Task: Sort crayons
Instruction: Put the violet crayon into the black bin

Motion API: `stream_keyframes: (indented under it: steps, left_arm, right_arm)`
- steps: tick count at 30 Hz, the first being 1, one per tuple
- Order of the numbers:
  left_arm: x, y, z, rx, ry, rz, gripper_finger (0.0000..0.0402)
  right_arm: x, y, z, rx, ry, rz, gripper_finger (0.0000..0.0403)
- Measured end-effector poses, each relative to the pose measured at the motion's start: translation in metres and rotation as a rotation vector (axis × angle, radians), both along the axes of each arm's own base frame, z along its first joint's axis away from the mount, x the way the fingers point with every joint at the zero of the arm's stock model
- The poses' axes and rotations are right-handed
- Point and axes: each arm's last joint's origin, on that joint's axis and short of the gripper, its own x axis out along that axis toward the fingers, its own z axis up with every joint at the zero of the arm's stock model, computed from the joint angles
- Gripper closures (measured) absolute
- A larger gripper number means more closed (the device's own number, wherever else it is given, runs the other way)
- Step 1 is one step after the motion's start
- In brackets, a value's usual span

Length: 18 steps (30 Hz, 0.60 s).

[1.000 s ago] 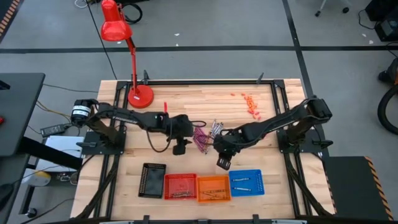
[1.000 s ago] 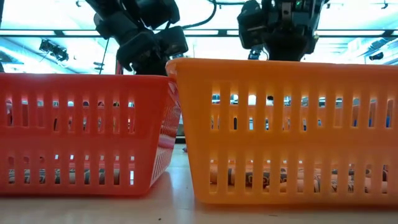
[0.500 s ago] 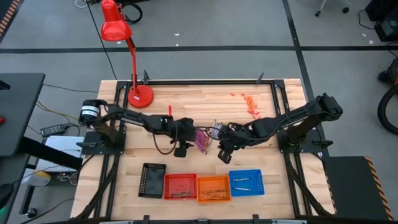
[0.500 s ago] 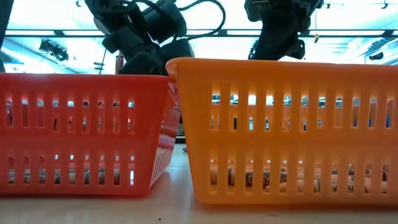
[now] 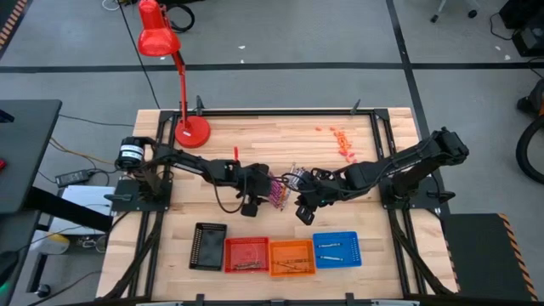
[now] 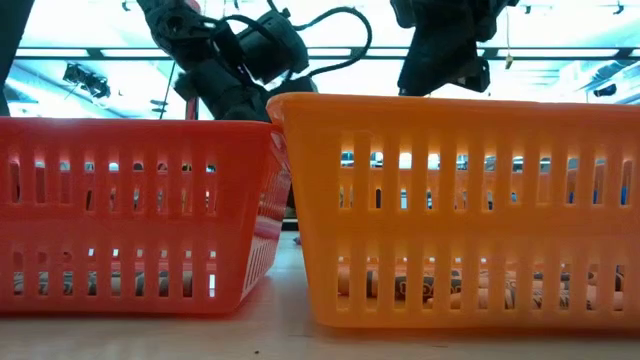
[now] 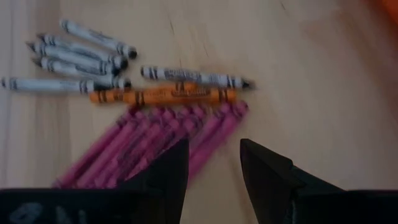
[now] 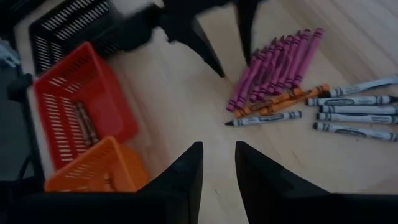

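Crowded together just ahead of the open, empty left gripper [image 7: 211, 165], the magenta crayons [image 7: 155, 137] could be scattered, or several pinched at once.

nothing readable here tbh; the crayons [image 7: 163, 95] have dark print on their paper wrappers, but it's way too blurry to make out
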Motion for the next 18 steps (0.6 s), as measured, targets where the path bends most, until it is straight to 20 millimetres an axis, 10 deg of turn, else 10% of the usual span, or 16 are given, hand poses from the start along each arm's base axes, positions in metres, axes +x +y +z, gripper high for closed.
stream_keyframes:
  steps: [18]
  left_arm:
    - [0.007, -0.008, -0.027, -0.001, 0.044, -0.02, 0.0246]
  right_arm:
    - [0.0, 0.003, 0.0, 0.002, -0.012, -0.02, 0.0305]
